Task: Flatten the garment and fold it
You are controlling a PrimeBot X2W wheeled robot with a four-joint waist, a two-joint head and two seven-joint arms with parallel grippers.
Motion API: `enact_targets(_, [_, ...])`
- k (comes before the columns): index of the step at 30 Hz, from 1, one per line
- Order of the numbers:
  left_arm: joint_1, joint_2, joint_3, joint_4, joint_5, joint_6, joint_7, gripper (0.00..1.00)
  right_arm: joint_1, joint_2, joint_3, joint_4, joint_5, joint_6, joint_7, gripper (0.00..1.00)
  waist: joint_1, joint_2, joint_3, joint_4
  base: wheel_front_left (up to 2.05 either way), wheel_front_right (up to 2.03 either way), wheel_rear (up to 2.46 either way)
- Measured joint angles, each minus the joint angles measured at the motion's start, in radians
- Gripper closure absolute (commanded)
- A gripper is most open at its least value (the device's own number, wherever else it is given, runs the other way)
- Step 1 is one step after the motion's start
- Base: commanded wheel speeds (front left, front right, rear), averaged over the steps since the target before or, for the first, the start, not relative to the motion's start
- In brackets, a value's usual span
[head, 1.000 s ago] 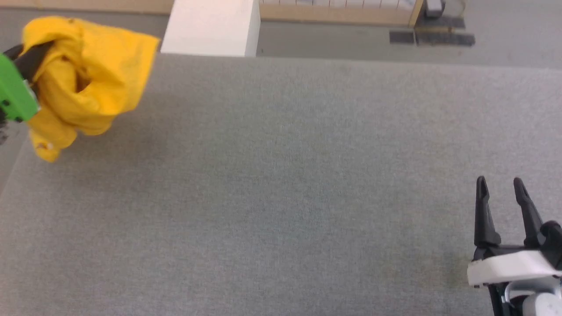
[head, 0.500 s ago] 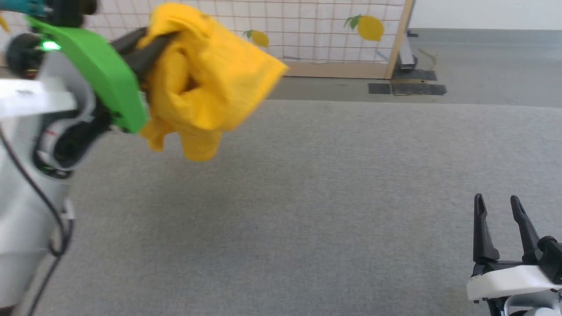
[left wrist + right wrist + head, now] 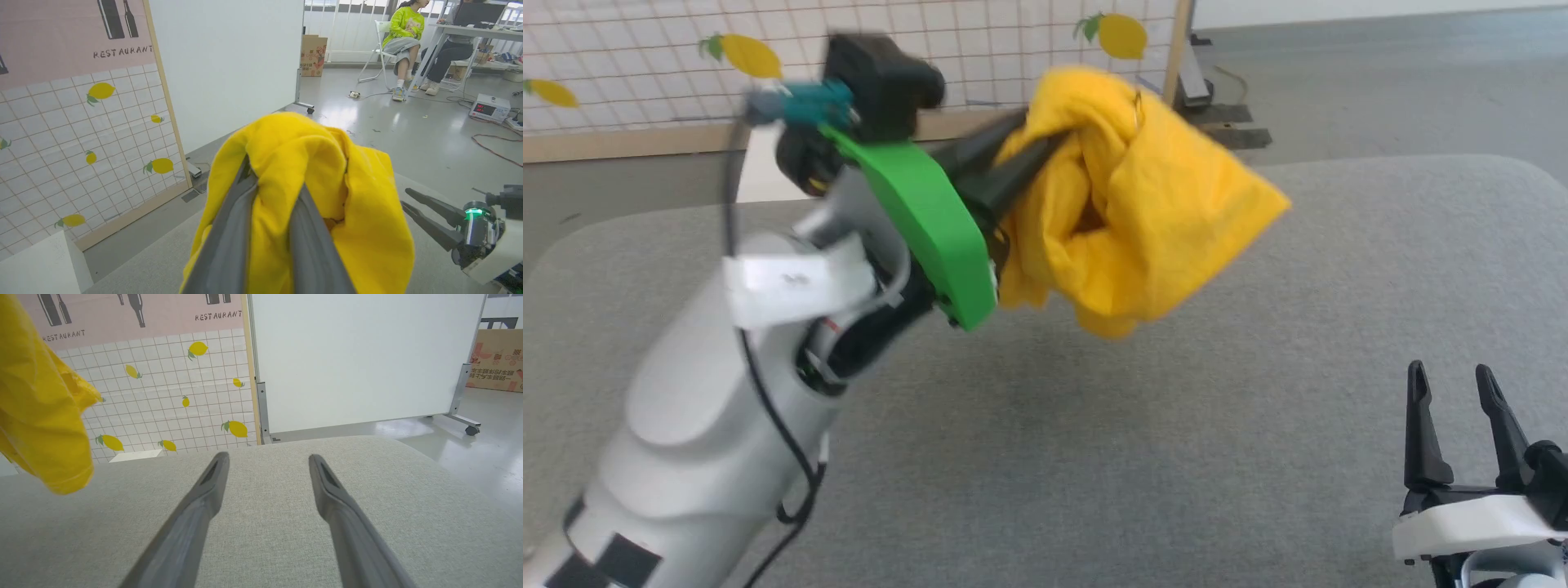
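Our left gripper pinches the garment, its jaws closed into a bunched fold of yellow cloth. We hold the shirt crumpled in the air above the grey fabric-covered table, clear of it. Our right gripper sits low at our right, jaws spread, well apart from the garment. Behind the table stands a white tiled panel printed with lemons.
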Motion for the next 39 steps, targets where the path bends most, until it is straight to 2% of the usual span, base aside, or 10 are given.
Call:
enact_targets(5, [0.063, -0.016, -0.045, 0.104, 0.064, 0.003, -0.064, 1.00, 0.000, 0.000, -0.001, -0.009, 0.000, 0.000, 0.000, 0.00, 0.0000, 0.0000, 0.022, -0.033, 0.00, 0.00, 0.00])
enact_targets(13, [0.177, -0.105, -0.098, 0.387, 0.086, 0.028, -0.167, 1.00, -0.008, 0.000, 0.001, -0.015, 0.004, 0.000, 0.000, 0.00, 0.0000, 0.0000, 0.068, -0.061, 0.00, 0.00, 0.00])
enact_targets(18, [0.194, -0.131, -0.148, 0.591, 0.106, 0.034, -0.163, 1.00, -0.042, 0.000, 0.027, -0.016, 0.013, 0.000, 0.000, 0.00, 0.0001, 0.0000, 0.099, -0.080, 0.00, 0.00, 0.00])
enact_targets(23, [0.183, -0.165, -0.161, 0.681, 0.113, 0.032, -0.164, 1.00, -0.053, 0.000, 0.029, -0.016, 0.024, 0.000, 0.000, 0.00, 0.0000, 0.0000, 0.126, -0.093, 0.00, 0.00, 0.00])
enact_targets(24, [0.175, -0.172, -0.159, 0.691, 0.113, 0.030, -0.172, 0.67, -0.053, 0.000, 0.027, -0.016, 0.025, 0.000, 0.000, 0.00, 0.0000, 0.0000, 0.130, -0.094, 0.00, 0.00, 0.00])
enact_targets(25, [0.166, -0.179, -0.160, 0.697, 0.113, 0.026, -0.181, 0.00, -0.053, 0.000, 0.023, -0.016, 0.025, 0.000, 0.000, 0.00, 0.0001, 0.0000, 0.133, -0.094, 0.00, 0.00, 0.00])
enact_targets(30, [0.124, -0.184, -0.163, 0.676, 0.113, 0.009, -0.221, 0.00, -0.051, 0.000, -0.004, -0.012, 0.025, 0.000, 0.000, 0.00, 0.0001, 0.0000, 0.127, -0.077, 0.00, 0.00, 0.00])
enact_targets(35, [0.118, -0.152, -0.151, 0.568, 0.111, 0.001, -0.277, 0.00, -0.049, 0.000, -0.014, -0.009, 0.024, 0.000, 0.000, 0.00, 0.0000, 0.0000, 0.104, -0.050, 0.00, 0.00, 0.00])
enact_targets(39, [0.139, -0.105, -0.106, 0.460, 0.117, 0.040, -0.364, 0.00, -0.041, 0.000, -0.021, -0.010, 0.023, 0.000, 0.000, 0.00, 0.0001, 0.0000, 0.089, -0.025, 0.00, 0.00, 0.00])
